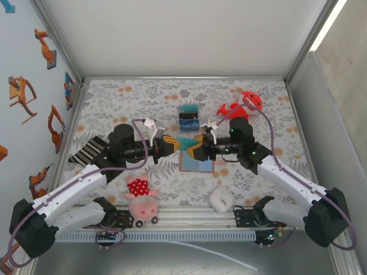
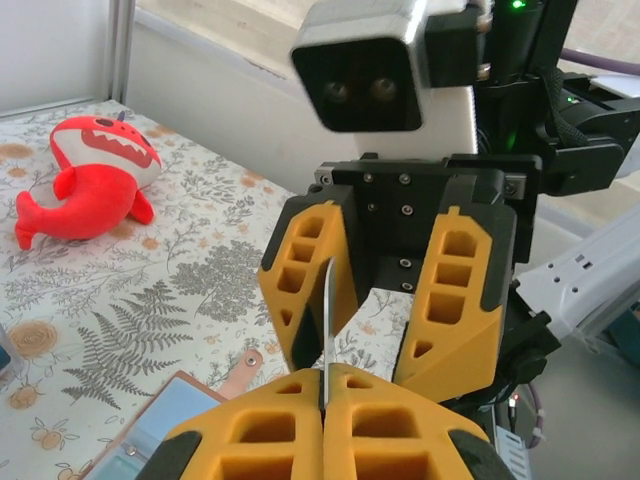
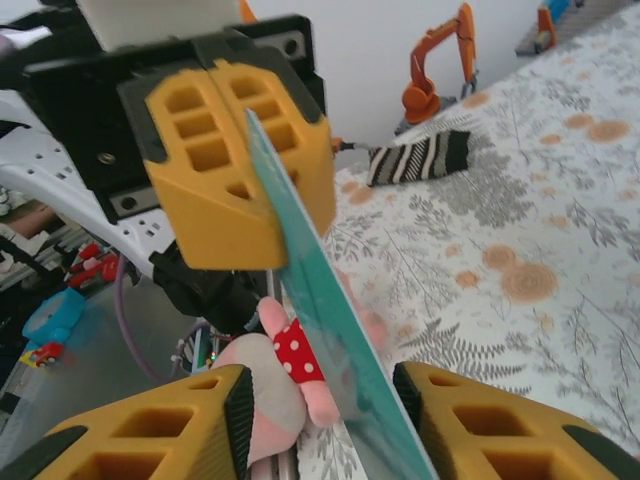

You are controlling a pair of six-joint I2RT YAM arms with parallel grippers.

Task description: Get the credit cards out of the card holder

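Thin, stiff, light and slick, the card [image 3: 310, 280] stands on edge, pinched in the shut left gripper [image 2: 323, 395], its free end between the right gripper's [image 3: 320, 405] half-open jaws, which should close flat on its faces, well in; the holder [image 1: 198, 165] lies open below both.

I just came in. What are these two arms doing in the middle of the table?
They meet above the table with a teal card between them. The left claw is shut on one end of the card. The right claw is open, with its jaws apart around the other end. The card holder lies open on the table just below them.
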